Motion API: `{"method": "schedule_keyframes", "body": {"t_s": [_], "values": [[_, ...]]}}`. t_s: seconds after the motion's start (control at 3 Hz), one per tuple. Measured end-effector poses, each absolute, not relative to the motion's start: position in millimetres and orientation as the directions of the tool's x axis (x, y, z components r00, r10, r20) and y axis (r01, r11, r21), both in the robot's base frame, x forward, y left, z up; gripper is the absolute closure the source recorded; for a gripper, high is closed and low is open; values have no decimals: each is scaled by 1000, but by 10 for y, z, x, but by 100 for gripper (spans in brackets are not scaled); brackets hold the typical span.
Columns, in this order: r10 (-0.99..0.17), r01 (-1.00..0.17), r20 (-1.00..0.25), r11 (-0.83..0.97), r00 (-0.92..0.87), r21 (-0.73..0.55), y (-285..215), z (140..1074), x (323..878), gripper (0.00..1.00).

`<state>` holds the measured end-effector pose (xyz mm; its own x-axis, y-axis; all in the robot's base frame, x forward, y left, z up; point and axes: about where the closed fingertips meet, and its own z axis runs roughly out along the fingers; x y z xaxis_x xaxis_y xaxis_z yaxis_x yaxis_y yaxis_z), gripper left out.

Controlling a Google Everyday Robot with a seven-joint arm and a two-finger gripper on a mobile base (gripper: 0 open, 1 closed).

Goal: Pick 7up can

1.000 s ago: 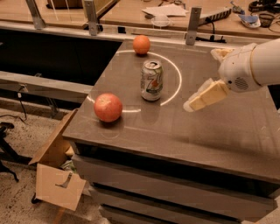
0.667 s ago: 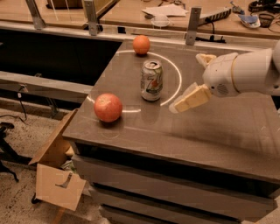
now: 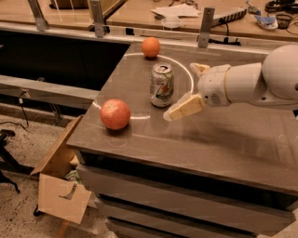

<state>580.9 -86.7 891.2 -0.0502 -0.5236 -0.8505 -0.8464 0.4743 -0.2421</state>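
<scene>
On my feed, the desk (image 3: pixel 223 148) has a grey-brown top marked with a white arc (image 3: pixel 188 74). The near fruit (image 3: pixel 115 114), round and orange-red, sits by the front left corner on the arc line. The far fruit (image 3: pixel 151 47) sits at the back edge. The end effector (image 3: pixel 181 91) hangs over the desk's middle, fingers spread apart. Below the top I see drawer fronts (image 3: pixel 177 186). A cardboard box (image 3: pixel 60 195) stands on the speckled floor (image 3: pixel 18 139) at the left. Behind, a wooden bench (image 3: pixel 135 14) carries papers (image 3: pixel 174 10) and cables (image 3: pixel 279 7).

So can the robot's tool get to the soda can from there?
Probably yes. The tool hangs open right beside the 7up can, nothing between them. The near fruit and far fruit sit away from that gap.
</scene>
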Motion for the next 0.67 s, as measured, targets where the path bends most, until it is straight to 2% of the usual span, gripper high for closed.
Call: {"method": "schedule_keyframes", "body": {"t_s": [0.33, 0.67], "values": [[-442, -854, -894, 489, -71, -175, -691, 8829, 5954, 0], [-390, -865, -918, 482, -69, -140, -530, 8801, 6040, 18]]}}
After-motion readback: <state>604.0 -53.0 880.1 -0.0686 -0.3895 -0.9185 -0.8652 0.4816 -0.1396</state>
